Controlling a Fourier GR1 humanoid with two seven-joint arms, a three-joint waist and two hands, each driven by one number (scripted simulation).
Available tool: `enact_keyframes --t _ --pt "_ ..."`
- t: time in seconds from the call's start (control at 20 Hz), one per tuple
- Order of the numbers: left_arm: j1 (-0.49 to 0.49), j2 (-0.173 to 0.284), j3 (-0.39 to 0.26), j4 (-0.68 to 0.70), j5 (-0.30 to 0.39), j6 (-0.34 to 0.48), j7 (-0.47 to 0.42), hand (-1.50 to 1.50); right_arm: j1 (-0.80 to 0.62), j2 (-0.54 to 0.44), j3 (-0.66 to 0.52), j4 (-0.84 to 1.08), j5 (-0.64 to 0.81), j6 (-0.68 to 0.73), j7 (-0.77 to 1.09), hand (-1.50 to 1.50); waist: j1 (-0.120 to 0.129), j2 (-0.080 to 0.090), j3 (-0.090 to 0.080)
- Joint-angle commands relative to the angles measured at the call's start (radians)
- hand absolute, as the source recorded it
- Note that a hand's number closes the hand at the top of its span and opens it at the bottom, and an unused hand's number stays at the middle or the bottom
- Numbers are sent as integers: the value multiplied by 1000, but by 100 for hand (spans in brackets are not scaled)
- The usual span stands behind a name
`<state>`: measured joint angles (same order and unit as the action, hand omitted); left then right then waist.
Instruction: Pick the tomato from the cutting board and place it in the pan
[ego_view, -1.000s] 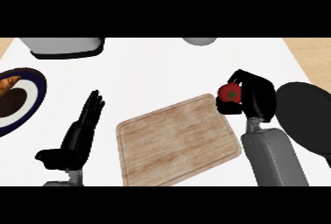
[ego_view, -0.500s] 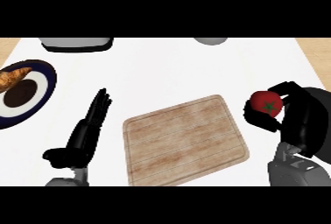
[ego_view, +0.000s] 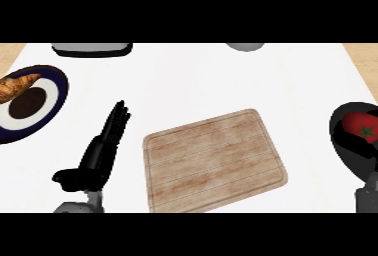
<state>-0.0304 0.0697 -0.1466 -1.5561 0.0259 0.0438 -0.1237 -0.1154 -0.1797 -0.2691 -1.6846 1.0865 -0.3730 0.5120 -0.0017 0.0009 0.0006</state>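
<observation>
Tomato (ego_view: 360, 124): red, green stem mark showing, held in the right hand above the dark pan (ego_view: 347, 150) at the far right edge of the head view, near the pan's upper part. Right hand (ego_view: 356, 145): black, over the pan directly below and against the tomato; hard to separate from the dark pan interior, but holding the tomato. Grey forearm visible at the lower right corner only.

Cutting board (ego_view: 212, 160): pale wood, planked grain, rotated slightly, lying flat at centre. Nothing on its surface. Well apart from the pan, with bare white counter (ego_view: 221, 80) between.

Left hand (ego_view: 103, 150): black, just beside the board's left edge, not touching it. Fingers straight and together, pointing up the view; thumb out to the left. Holding nothing, resting.

Plate (ego_view: 60, 95): dark blue rim, white inner ring, dark centre, at the far left, partly cut by the view's edge. Croissant (ego_view: 16, 86) lying across its upper left rim. Well apart from the left hand.

Upper edge: grey and black object (ego_view: 91, 48) at upper left, only partly in view, kind not determinable. Grey rounded object (ego_view: 245, 46) at upper centre-right, also cut off. Both well away from board and pan.

Nothing standing between board and pan.
</observation>
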Motion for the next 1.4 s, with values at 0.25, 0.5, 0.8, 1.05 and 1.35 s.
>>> enact_keyframes --t 0.25,0.5,0.8,1.05,1.35 --pt "-31 -26 -23 -39 -14 13 74 0 -136 -189 -241 384 -219 -264 -253 150 9 2 1" --pt "10 -26 -18 -27 -15 0 23 0 -240 -277 -291 736 -338 -376 -490 150 17 3 1" --pt "1 -4 4 -25 -1 -23 13 0 -280 -399 -314 962 -398 -111 -419 -150 37 11 1" --pt "-42 10 30 15 9 -39 9 0 -360 -404 -288 1112 -473 114 -535 -150 36 12 3" --pt "-8 -11 -6 -40 -8 -27 39 0 -456 -429 -367 1308 -527 6 -741 -150 38 10 4"
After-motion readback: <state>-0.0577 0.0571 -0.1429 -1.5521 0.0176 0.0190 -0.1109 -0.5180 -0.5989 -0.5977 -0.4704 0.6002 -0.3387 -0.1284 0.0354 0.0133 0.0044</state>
